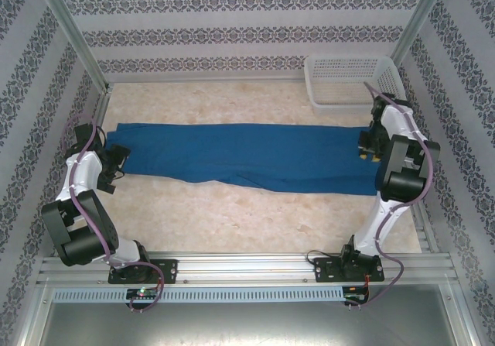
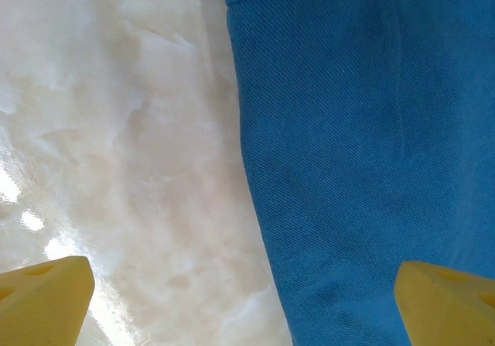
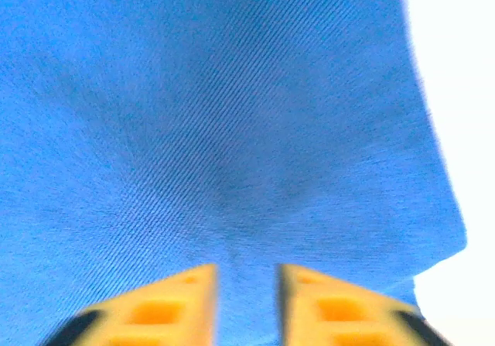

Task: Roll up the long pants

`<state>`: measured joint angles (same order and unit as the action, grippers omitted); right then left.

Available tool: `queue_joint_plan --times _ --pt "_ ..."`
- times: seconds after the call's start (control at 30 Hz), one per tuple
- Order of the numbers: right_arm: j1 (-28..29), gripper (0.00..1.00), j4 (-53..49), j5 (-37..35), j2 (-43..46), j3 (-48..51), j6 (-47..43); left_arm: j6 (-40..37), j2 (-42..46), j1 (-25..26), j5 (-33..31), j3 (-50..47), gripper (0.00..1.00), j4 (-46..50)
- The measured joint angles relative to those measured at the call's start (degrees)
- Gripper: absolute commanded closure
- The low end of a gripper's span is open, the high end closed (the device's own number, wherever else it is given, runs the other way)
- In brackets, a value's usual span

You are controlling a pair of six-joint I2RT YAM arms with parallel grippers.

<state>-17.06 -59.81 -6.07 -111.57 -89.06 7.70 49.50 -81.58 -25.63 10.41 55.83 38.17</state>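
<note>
The right claw (image 3: pixel 247 303) hangs low over the end of the long pants (image 1: pixel 247 156) nearest the white mesh basket (image 1: pixel 348 83). Its yellow fingers (image 3: pixel 178 307) are drawn close, with a thin gap between them. No cloth is pinched there, so it is not grasping.

The left claw (image 2: pixel 247 307) sits at the pants' end farthest from the basket, released and spread wide. One finger is above bare bench (image 1: pixel 232 214) and the other above blue fabric, straddling the cloth's edge.

The pants lie flat and full length on the bench, beside the basket on its arm-base side, running away from it. No roll shows, so rolling looks not yet begun. A claw at each end probably serves to keep the cloth straight, or to lift one end and start the roll.
</note>
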Motion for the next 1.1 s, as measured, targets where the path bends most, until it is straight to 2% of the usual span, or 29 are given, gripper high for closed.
queue_joint_plan --times 0.03,0.17,0.37,0.57,0.63,0.7,0.77,0.83,0.87,1.1 --pt "-0.37 0.03 0.02 -0.7 0.11 -1.14 0.0 0.0 0.2 0.0 0.09 0.0 0.0 0.0" --pt "-2.78 0.02 0.5 -1.11 -1.64 -4.26 -0.24 0.0 0.76 0.0 0.11 0.0 0.0 0.0" --pt "-7.08 0.02 1.51 -0.76 -5.97 -1.31 -1.55 0.0 0.76 0.0 0.11 0.0 0.0 -0.02" --pt "-9.49 0.11 2.45 -0.04 -6.03 4.68 -2.12 0.0 -0.5 0.0 0.94 0.0 0.0 -0.09" --pt "-9.46 0.17 2.78 0.57 -5.92 4.9 -2.01 0.0 -1.31 0.0 1.18 0.0 0.0 -0.13" --pt "-9.42 0.36 3.08 1.51 -5.9 5.2 -1.75 0.0 -1.75 0.0 1.27 0.0 0.0 -0.28" --pt "-8.94 0.47 3.26 2.36 -5.9 5.38 -1.7 0.0 -1.75 0.0 1.4 0.0 0.0 -0.52" --pt "-8.46 0.63 3.61 2.73 -5.9 5.73 -1.66 0.0 -1.75 0.0 1.42 0.0 0.0 -0.76" --pt "-7.91 0.99 3.74 2.99 -5.9 5.84 -1.55 0.0 -1.75 0.0 1.44 0.0 0.0 -0.85" --pt "-6.71 1.0 4.17 3.1 -4.96 6.67 -0.57 0.0 -1.73 0.0 1.84 0.0 0.0 -1.11"
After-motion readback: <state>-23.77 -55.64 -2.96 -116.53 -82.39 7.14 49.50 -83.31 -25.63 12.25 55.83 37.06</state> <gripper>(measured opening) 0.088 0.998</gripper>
